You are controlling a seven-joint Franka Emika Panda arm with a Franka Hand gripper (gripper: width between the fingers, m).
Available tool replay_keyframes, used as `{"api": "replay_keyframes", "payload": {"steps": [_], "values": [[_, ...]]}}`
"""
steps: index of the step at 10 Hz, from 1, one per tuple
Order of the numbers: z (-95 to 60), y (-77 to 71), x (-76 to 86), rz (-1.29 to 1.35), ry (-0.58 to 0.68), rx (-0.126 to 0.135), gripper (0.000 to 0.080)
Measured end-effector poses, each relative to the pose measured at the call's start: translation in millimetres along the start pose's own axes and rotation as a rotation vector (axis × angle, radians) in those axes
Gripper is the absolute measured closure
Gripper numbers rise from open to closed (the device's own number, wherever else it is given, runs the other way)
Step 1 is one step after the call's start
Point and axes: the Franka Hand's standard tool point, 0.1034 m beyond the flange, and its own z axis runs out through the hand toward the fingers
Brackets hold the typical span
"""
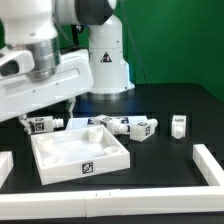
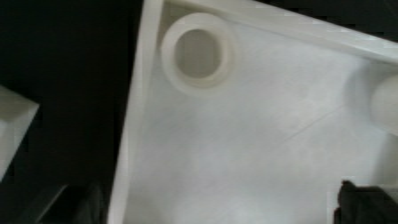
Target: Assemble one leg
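Observation:
Several legs lie on the black table behind the white square tray [image 1: 60,162]: one leg [image 1: 42,124] at the exterior view's left, one [image 1: 110,122] and another [image 1: 141,127] in the middle, and one [image 1: 178,124] at the right. My arm [image 1: 40,75] hangs over the tray's far left corner and the gripper's fingers show in that view. In the wrist view the gripper [image 2: 210,212] is close above the tray's floor [image 2: 267,130] next to a round corner hole [image 2: 199,55]. Two dark fingertips show. The jaws stand wide apart with nothing held.
A white bar [image 1: 208,166] lies at the exterior view's right and another [image 1: 5,166] at its left edge. The robot base [image 1: 105,55] stands behind the legs. A pale shape [image 2: 15,105] lies on the table beside the tray in the wrist view.

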Motion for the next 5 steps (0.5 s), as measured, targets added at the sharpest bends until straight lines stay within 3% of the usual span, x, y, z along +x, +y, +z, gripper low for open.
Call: {"api": "replay_keyframes", "payload": {"steps": [3,5], "values": [[1.3,-1.0,-0.8,0.000,-0.002,0.002,0.0150],[5.5,10.4,-0.5,-0.006,0.006,-0.017,0.0150]]}}
